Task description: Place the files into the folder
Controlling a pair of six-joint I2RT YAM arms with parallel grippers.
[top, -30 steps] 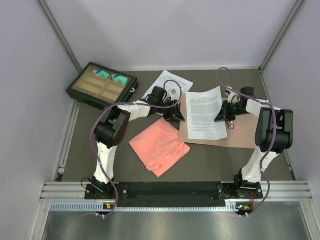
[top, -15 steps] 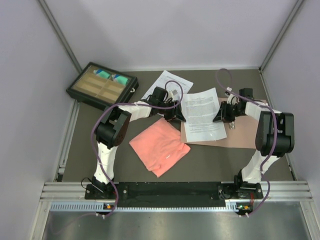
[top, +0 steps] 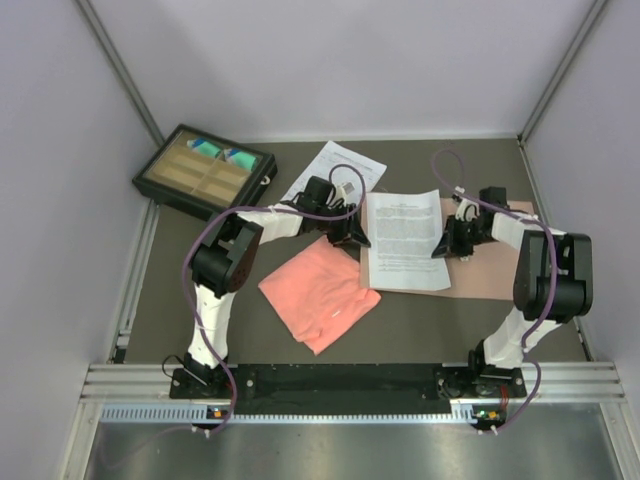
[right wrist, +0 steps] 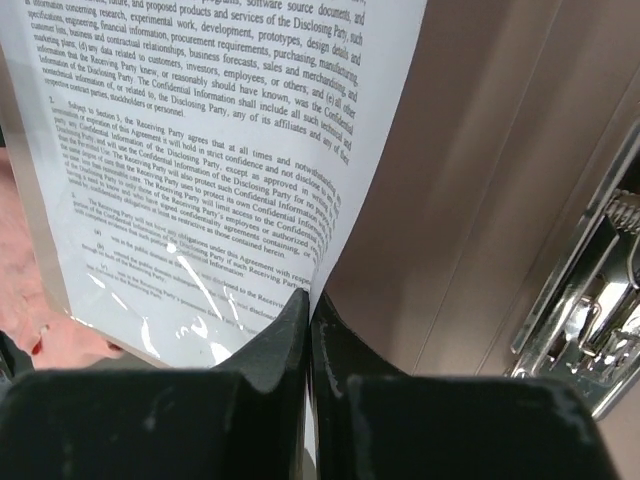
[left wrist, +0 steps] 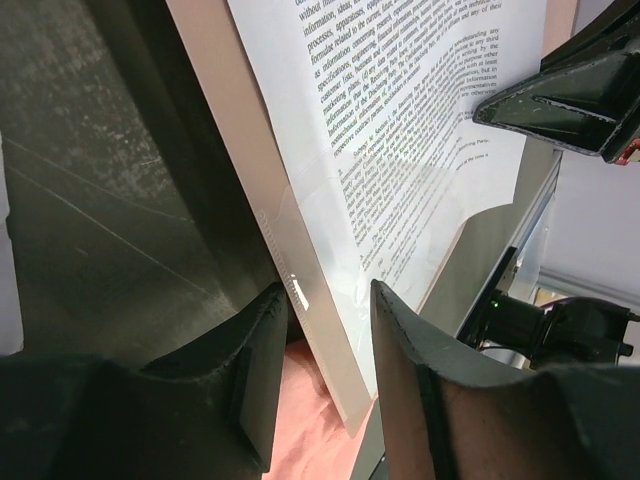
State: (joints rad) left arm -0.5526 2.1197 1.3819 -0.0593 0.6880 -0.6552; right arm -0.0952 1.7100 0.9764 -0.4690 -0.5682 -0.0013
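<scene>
We take the middle of the table [top: 430,320] in the overhead view as our dial, with 12 o'clock away from the arm bases. The folder [top: 500,275], a flat pinkish-tan board, lies open at 3 o'clock. On it rests the dense-text sheet [top: 405,240], covering the folder's 9 o'clock half. Its 6 o'clock end shines as if under a clear layer, as we see in both wrist views. The second sheet [top: 320,170] lies on the bare table at 12 o'clock, outside the folder and partly behind the left arm.

The right gripper [top: 447,247] sits at the sheet's 3 o'clock edge. In its wrist view the jaws are pressed together and nip the dense-text sheet near its lower corner. A metal clip [right wrist: 590,290] on the folder shows just beside it, at 3 o'clock.

The left gripper [top: 352,238] is at the folder's 9 o'clock edge. In its wrist view we see the jaws parted, with the folder's edge and a clear strip between them. We cannot tell whether the pads [left wrist: 385,300] touch it.

A salmon cloth [top: 318,292] lies at 7 o'clock, near the folder's corner. A black tray [top: 205,170] stands at 10 o'clock, well apart.
</scene>
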